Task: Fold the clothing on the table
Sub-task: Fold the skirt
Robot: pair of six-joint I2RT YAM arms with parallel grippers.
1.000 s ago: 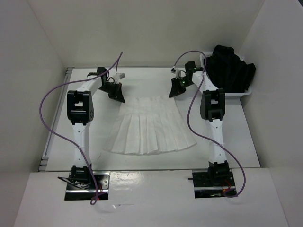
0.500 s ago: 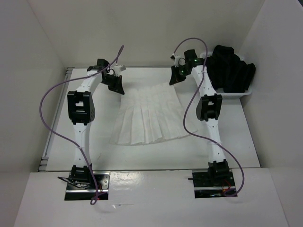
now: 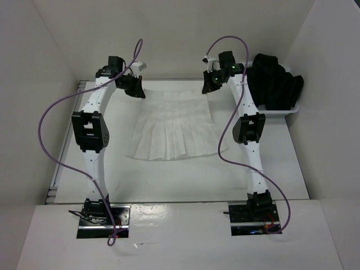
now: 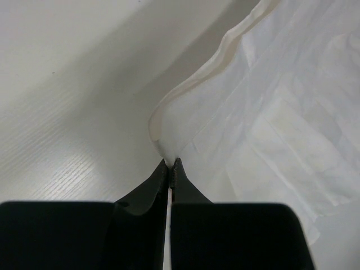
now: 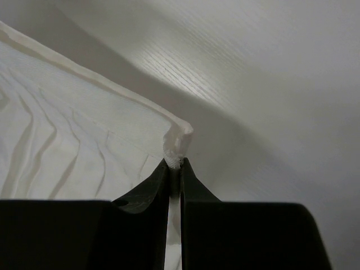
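The clothing (image 3: 175,128), a white pleated skirt, hangs by its waistband between my two grippers above the far half of the table (image 3: 169,180), its hem still lying on the tabletop. My left gripper (image 3: 139,94) is shut on the waistband's left corner; in the left wrist view the left gripper (image 4: 170,163) pinches the clothing (image 4: 270,112). My right gripper (image 3: 206,90) is shut on the right corner; in the right wrist view the right gripper (image 5: 175,162) clamps the clothing (image 5: 84,140) at its bunched corner.
A pile of black garments (image 3: 275,84) fills a white basket (image 3: 281,114) at the back right. White walls enclose the table on three sides. A grey rail (image 3: 56,169) runs along the left edge. Purple cables loop from both arms.
Both grippers have moved towards the back wall and up, drawing the waistband with them. The skirt's hem has slid away from the near edge. The right gripper has closed on its corner.
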